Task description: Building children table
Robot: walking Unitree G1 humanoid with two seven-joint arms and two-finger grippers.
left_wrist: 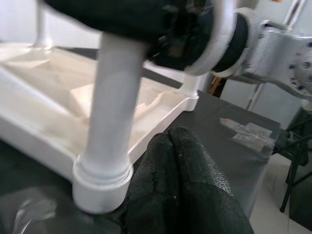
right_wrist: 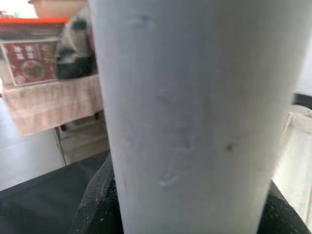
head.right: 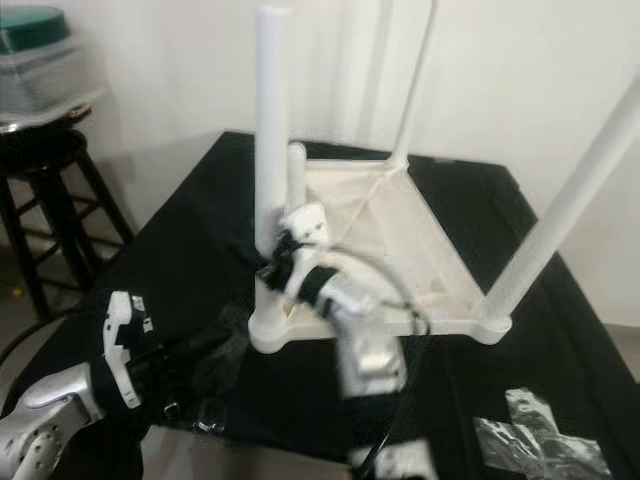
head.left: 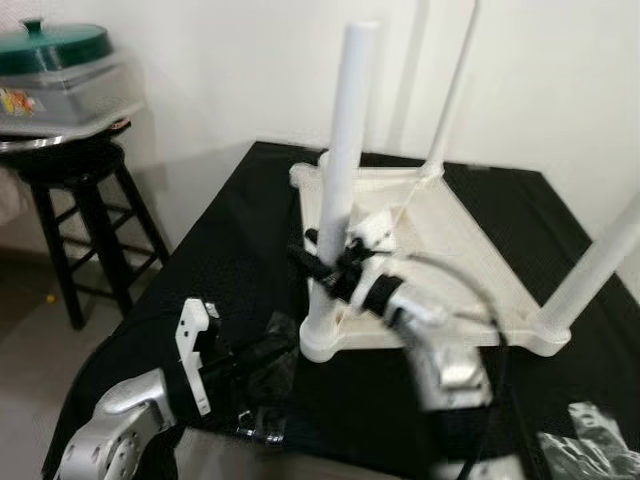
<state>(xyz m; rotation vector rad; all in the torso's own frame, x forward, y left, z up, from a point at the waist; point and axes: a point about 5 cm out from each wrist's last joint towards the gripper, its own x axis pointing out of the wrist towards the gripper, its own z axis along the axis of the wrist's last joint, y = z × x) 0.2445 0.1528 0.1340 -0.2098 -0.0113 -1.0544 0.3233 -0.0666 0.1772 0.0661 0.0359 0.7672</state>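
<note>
A white children's table [head.left: 455, 235] lies upside down on a black-covered worktop [head.left: 230, 240], its legs pointing up. My right gripper [head.left: 325, 262] is shut on the near-left leg [head.left: 345, 150], about a third of the way up; that leg [right_wrist: 195, 112] looms close in the right wrist view. My left gripper [head.left: 262, 362] hovers by the same leg's socket [left_wrist: 102, 183], its black fingers [left_wrist: 180, 190] pressed shut together with nothing seen between them. A second thick leg [head.left: 600, 265] stands at the near-right corner, and a thinner one [head.left: 450, 90] at the far corner.
Crumpled clear plastic [head.left: 262, 410] lies under the left gripper, and more wrapping [head.left: 590, 445] at the front right. A black stool [head.left: 80, 200] left of the worktop carries a green-lidded container [head.left: 55, 50]. A white wall stands close behind.
</note>
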